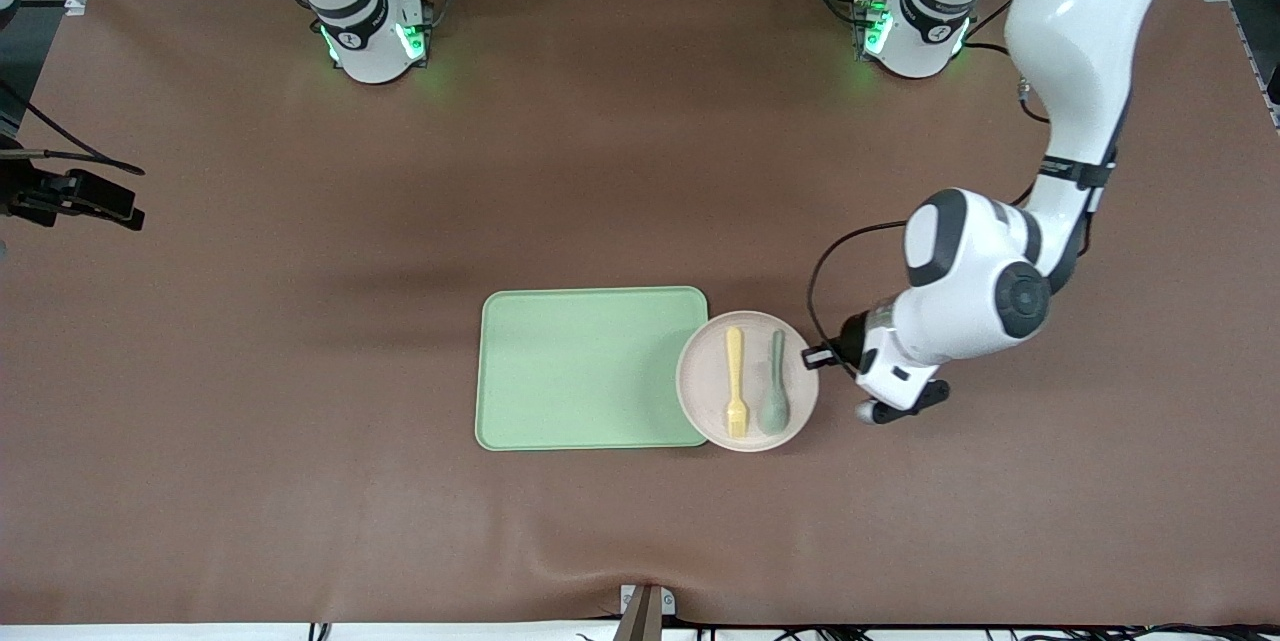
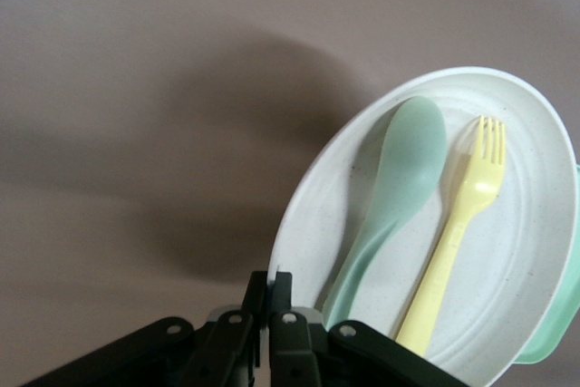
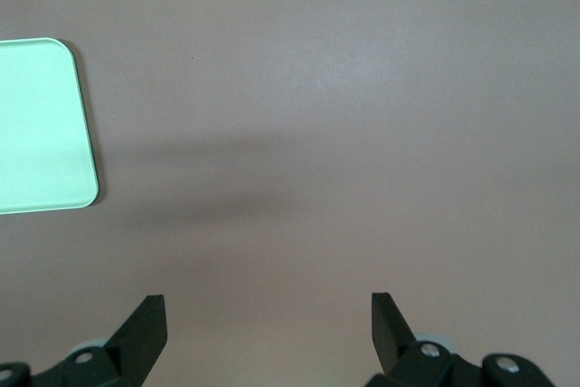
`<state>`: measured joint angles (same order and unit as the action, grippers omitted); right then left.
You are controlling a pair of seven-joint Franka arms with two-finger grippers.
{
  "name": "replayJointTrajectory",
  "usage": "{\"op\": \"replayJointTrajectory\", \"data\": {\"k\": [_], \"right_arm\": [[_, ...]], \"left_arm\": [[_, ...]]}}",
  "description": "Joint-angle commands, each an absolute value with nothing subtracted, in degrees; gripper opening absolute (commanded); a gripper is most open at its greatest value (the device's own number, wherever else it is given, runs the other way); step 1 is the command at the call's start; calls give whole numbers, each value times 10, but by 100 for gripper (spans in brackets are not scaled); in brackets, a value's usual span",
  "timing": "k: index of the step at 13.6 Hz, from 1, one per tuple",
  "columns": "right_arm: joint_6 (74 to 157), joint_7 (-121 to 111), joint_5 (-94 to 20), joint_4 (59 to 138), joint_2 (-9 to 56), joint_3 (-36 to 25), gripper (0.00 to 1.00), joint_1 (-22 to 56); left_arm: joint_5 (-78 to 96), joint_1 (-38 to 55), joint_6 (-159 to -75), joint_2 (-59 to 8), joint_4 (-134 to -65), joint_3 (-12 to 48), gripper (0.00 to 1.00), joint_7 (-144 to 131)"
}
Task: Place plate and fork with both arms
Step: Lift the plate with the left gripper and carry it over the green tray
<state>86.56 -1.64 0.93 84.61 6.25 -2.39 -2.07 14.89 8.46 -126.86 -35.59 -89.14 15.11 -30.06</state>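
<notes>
front view: the plate (image 1: pixel 700 391) is being held above the brown worktop (image 1: pixel 250 371), its rim overlapping the tray (image 1: pixel 580 366) edge at the left arm's end. the fork (image 1: pixel 736 381) and a spoon (image 1: pixel 774 383) are lying side by side on the plate. the left end effector (image 1: pixel 812 356) is sitting at the plate's rim, away from the tray.

left wrist view: the left end effector (image 2: pixel 271 292) fingers are pressing together on the plate (image 2: pixel 526 278) rim, just beside the spoon (image 2: pixel 399 178) handle; the fork (image 2: pixel 458 224) is lying past it.

right wrist view: the right end effector (image 3: pixel 269 324) is hanging with fingers wide apart over bare worktop (image 3: pixel 362 88), a tray (image 3: pixel 36 124) corner nearby.
</notes>
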Motion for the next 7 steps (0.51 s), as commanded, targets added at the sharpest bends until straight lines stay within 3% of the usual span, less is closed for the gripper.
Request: {"op": "replayJointTrajectory", "data": {"k": [1,7], "right_arm": [[863,-23,4,834,70,-19,100,-28],[867,-22,-2,832,80,-19,100,-30]], "left_arm": [[153,129,-1276,-409,-825,140,0,-337],[142,197,-1361,-442,-831,130,0,-428]]}}
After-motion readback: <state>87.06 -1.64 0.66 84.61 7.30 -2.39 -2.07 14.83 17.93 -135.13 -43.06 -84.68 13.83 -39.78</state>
